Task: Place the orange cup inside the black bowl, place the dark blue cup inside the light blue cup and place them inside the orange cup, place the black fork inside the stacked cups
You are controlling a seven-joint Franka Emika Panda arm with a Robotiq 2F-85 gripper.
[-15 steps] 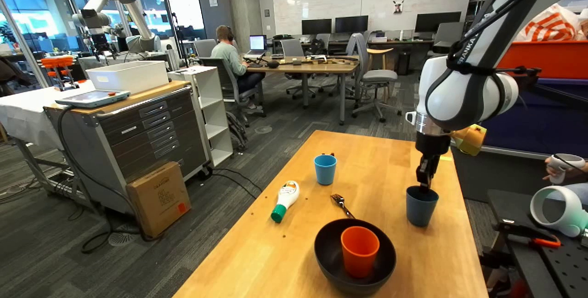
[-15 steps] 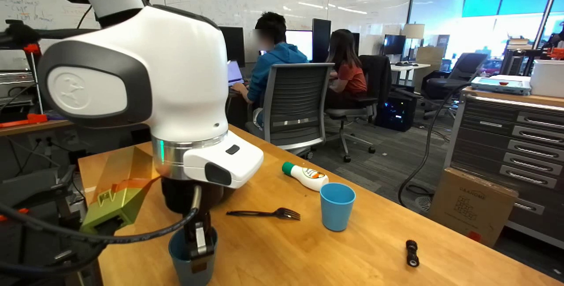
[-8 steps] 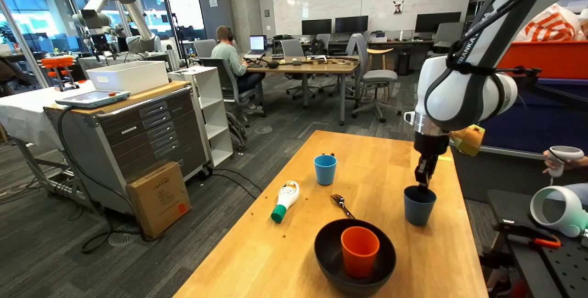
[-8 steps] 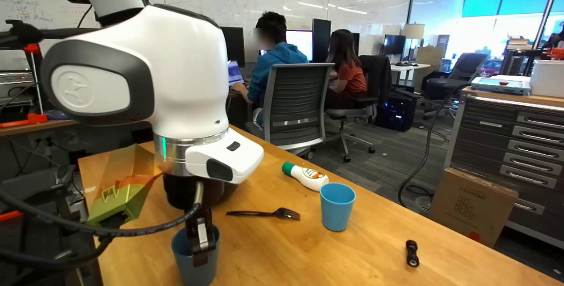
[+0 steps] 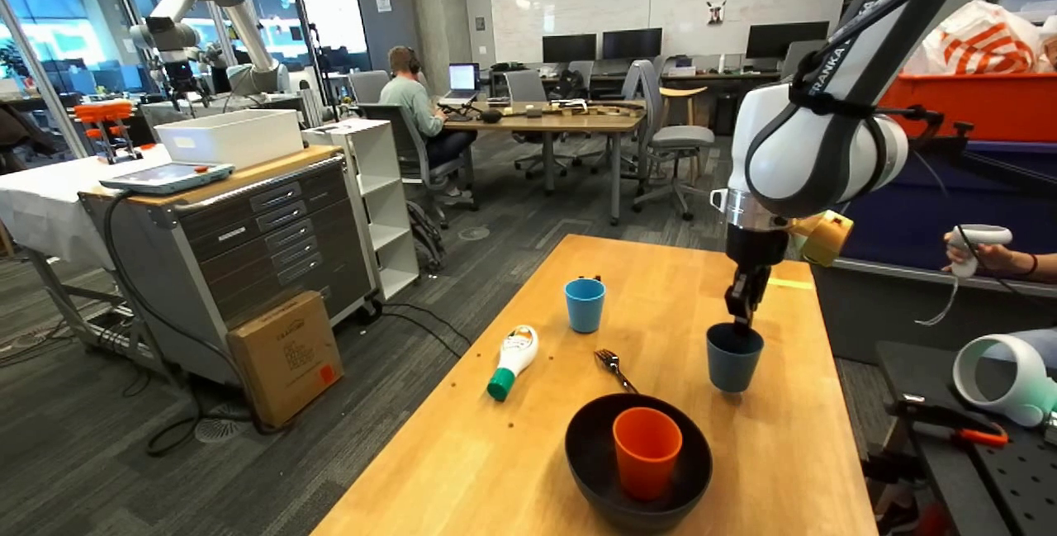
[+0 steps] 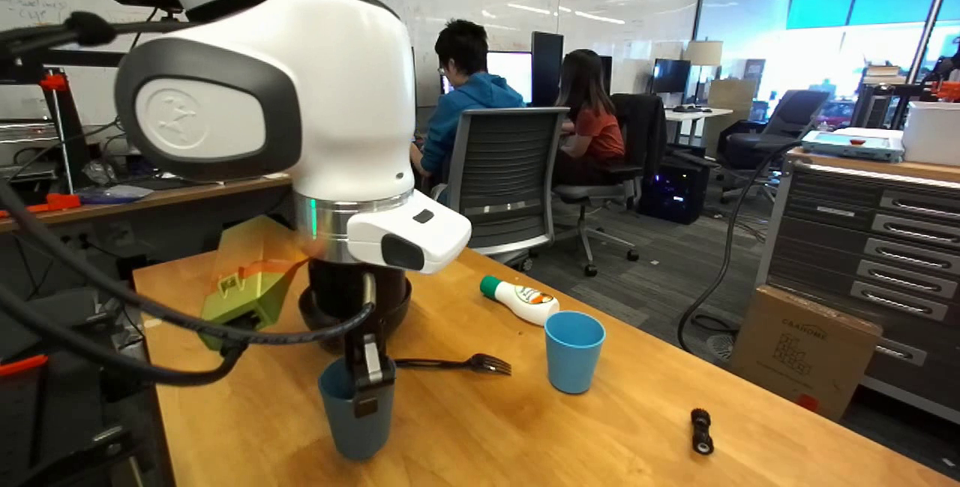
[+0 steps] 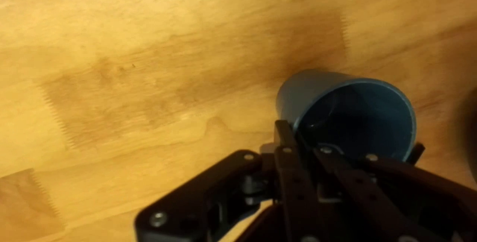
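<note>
- Hand (image 7: 295, 131) pinches the dark blue cup (image 5: 733, 367) by its wall, base free, presumably for nesting!
- Orange cup (image 5: 646, 455), mouth up in the black bowl (image 5: 591, 449), likely awaits the stack!

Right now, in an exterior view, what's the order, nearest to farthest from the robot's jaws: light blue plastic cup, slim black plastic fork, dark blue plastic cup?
1. Dark blue cup: its rim held in the jaws.
2. Black fork: to that cup's right in that view.
3. Light blue cup: farther right, past the fork.
</note>
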